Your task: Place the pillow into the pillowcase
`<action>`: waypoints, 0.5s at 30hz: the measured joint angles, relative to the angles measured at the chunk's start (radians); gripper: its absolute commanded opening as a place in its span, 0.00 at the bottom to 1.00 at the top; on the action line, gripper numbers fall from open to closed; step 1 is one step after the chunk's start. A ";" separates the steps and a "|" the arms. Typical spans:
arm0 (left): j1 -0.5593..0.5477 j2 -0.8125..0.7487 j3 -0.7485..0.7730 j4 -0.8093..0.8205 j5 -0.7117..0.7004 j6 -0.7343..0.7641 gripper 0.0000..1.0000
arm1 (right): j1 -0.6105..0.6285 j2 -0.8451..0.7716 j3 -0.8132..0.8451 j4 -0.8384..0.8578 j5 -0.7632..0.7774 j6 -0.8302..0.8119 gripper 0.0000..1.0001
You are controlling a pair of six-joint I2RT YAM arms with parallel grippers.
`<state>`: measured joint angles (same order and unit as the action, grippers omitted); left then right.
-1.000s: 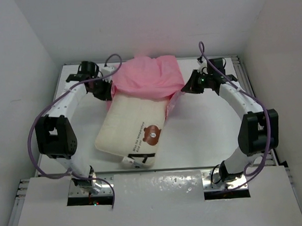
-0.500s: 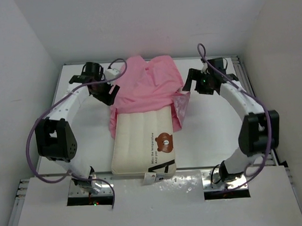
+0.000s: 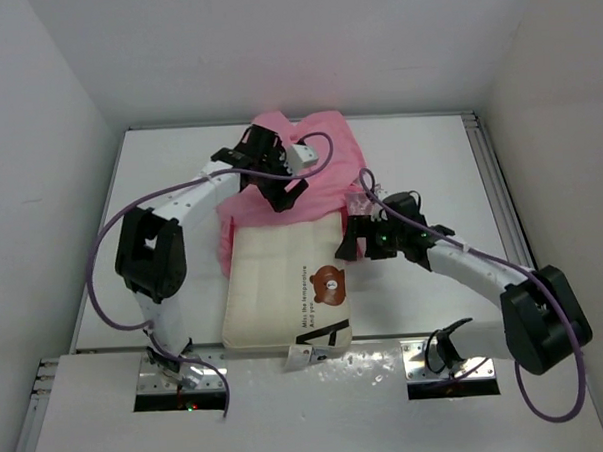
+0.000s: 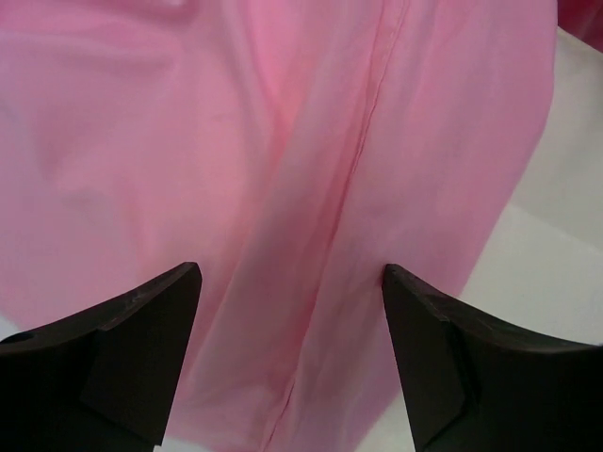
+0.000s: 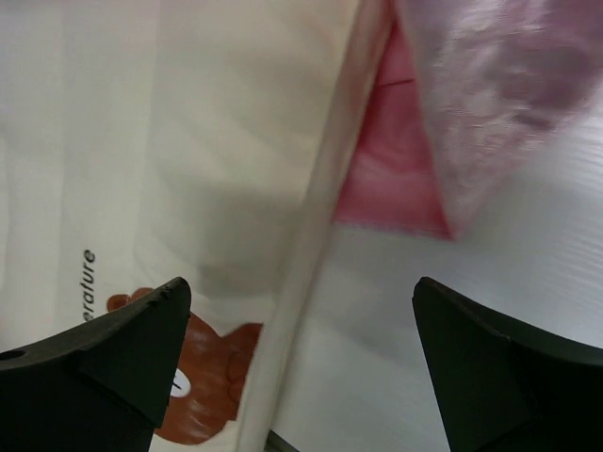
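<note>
Pillow (image 3: 279, 287) lies flat at the near middle of the bench (image 3: 420, 181), its long side running away from the arm bases. Bear patch (image 3: 329, 283) faces up on its right side. The dark lettering beside the patch is too small to read. A small tag (image 3: 302, 354) pokes out at the near end, details unclear.

Right arm (image 3: 463, 264) reaches in low from the right. Right jaws are spread wide over the pillow's far right corner, with nothing between them. The right wrist view shows the pillow's side seam (image 5: 301, 235), part of the bear patch cut off at the bottom, and a pink corner of the pillowcase (image 5: 396, 179) just beside the seam. Cannot tell if the jaws touch anything.

Pillowcase (image 3: 318, 155) is bunched at the far middle, its near edge draped over the pillow's far end. A pink strip runs down the pillow's left side. How far the pillow sits inside is hidden by fabric and the left arm (image 3: 171, 207).

Left jaws hang over the pillowcase, open wide and holding nothing. The left wrist view shows only pink fabric with a stitched seam (image 4: 367, 141) and a sliver of pillow at right. Contact with the fabric is unclear.
</note>
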<state>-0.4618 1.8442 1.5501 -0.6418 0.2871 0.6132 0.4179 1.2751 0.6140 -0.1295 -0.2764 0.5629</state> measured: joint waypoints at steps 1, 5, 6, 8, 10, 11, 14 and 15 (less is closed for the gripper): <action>-0.006 0.018 -0.003 0.017 0.003 -0.002 0.76 | 0.008 0.026 -0.008 0.027 -0.022 0.014 0.99; -0.047 0.051 -0.038 0.057 0.022 -0.025 0.56 | 0.045 0.170 -0.010 0.178 -0.107 0.072 0.88; -0.058 0.053 -0.043 0.060 0.029 -0.032 0.53 | 0.055 0.200 -0.010 0.211 -0.124 0.087 0.69; -0.072 0.053 -0.047 0.065 0.045 -0.047 0.39 | 0.063 0.239 -0.010 0.270 -0.164 0.110 0.31; -0.080 0.053 -0.047 0.069 0.069 -0.067 0.07 | 0.061 0.259 -0.011 0.342 -0.206 0.163 0.00; -0.083 0.053 -0.047 0.069 0.077 -0.080 0.00 | 0.056 0.260 -0.011 0.359 -0.216 0.181 0.00; -0.082 0.053 -0.043 0.064 0.098 -0.086 0.00 | 0.034 0.260 -0.007 0.389 -0.240 0.211 0.00; -0.082 0.052 -0.037 0.055 0.101 -0.087 0.00 | 0.026 0.260 -0.002 0.391 -0.242 0.218 0.00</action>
<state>-0.5442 1.8965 1.5135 -0.5865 0.3885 0.5262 0.4438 1.5349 0.6117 0.2611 -0.5182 0.7807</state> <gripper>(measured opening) 0.007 0.025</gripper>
